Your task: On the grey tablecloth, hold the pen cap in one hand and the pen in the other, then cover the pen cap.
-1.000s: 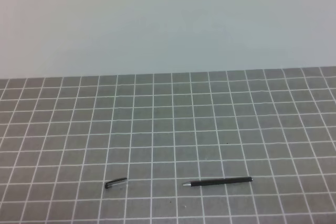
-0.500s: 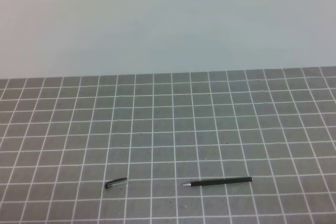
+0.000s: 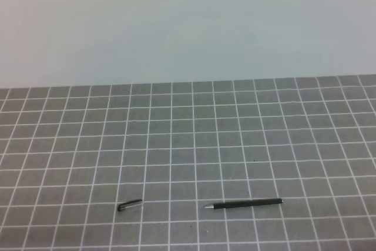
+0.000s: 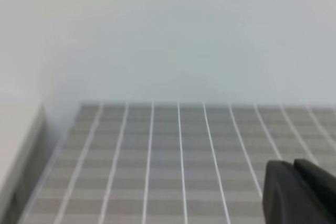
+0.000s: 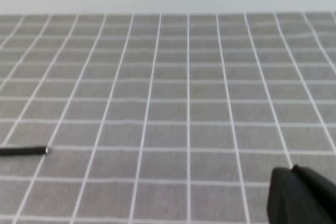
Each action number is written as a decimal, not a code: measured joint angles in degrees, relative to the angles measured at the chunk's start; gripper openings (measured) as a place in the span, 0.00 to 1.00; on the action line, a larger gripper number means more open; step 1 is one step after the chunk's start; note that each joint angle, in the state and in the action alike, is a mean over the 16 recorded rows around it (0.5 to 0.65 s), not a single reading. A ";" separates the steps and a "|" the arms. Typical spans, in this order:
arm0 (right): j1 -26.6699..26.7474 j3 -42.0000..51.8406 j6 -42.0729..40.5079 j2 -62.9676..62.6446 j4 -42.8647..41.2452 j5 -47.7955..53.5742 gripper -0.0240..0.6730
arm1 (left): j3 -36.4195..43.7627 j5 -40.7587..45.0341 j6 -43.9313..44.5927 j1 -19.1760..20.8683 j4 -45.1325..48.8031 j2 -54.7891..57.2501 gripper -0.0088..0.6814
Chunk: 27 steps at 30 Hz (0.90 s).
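Lying flat on the cloth point(image 3: 235, 127), the pen point(image 3: 244, 204) runs left-right, tip pointing left toward the cap point(image 3: 130, 205), well apart. Neither end effector's state point(image 4: 299, 192) point(image 5: 299, 198) can be told. No readable writing.

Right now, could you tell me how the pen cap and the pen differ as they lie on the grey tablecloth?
The pen cap is much shorter than the pen. The pen cap lies to the left and the pen to the right, apart, with clear grid squares between them. The pen shows a small silvery tip at its left end; the pen cap shows none. Both are slim and dark and rest flat on the grey tablecloth, ungrasped.
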 joint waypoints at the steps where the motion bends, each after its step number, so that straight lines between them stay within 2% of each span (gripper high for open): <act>1: 0.00 0.00 -0.03 0.00 -0.01 -1.07 0.04 | 0.00 -1.44 0.01 0.00 0.24 0.00 0.01; 11: 0.00 0.27 -0.18 0.00 -0.04 -14.04 0.04 | 0.00 -12.86 0.10 0.00 1.59 0.00 0.01; 27: 0.00 -1.08 1.00 0.00 0.15 -30.19 0.04 | 0.00 -15.68 -0.24 0.00 1.70 0.00 0.01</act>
